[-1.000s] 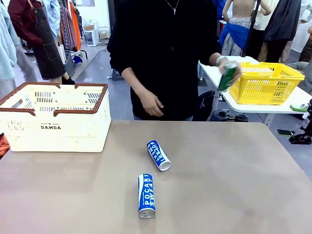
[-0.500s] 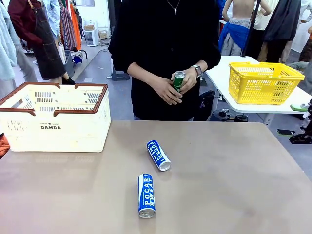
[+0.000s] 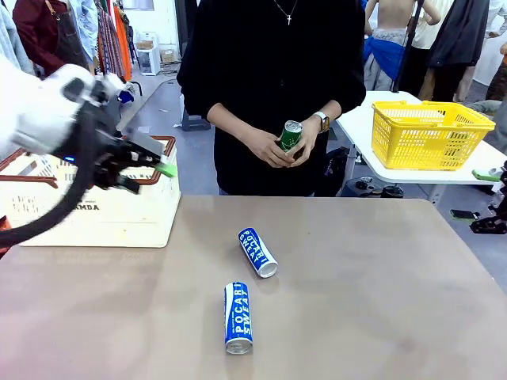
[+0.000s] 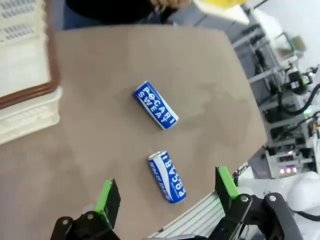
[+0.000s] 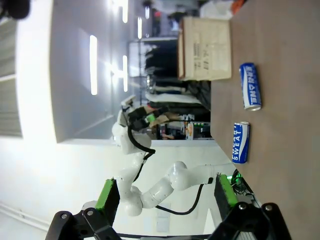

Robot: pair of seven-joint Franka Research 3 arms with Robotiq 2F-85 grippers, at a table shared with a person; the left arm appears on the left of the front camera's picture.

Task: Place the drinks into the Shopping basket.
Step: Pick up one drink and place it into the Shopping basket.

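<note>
Two blue and white "POCARI SWEAT" drinks lie on their sides mid-table, one farther (image 3: 257,252) and one nearer (image 3: 238,317). A person at the far edge holds a green can (image 3: 290,134) in both hands. The Shopping basket (image 3: 169,207), cream with a brown rim, stands at the left. My left gripper (image 3: 150,176) hangs open in front of it, above the table. The left wrist view looks down on both cans (image 4: 155,111) (image 4: 167,176) and the basket (image 4: 25,75); the left gripper (image 4: 165,180) holds nothing. My right gripper (image 5: 165,190) is open and holds nothing; both cans (image 5: 250,86) (image 5: 240,142) and the basket (image 5: 205,48) lie far off.
A yellow mesh basket (image 3: 432,131) sits on a white side table (image 3: 380,170) at the far right, beyond the brown table (image 3: 380,301). The person stands close to the far edge. My left arm (image 5: 131,145) shows far off in the right wrist view.
My left arm has swung into the front view from the left, in front of the basket. The person brought the green can from the yellow basket to waist height.
</note>
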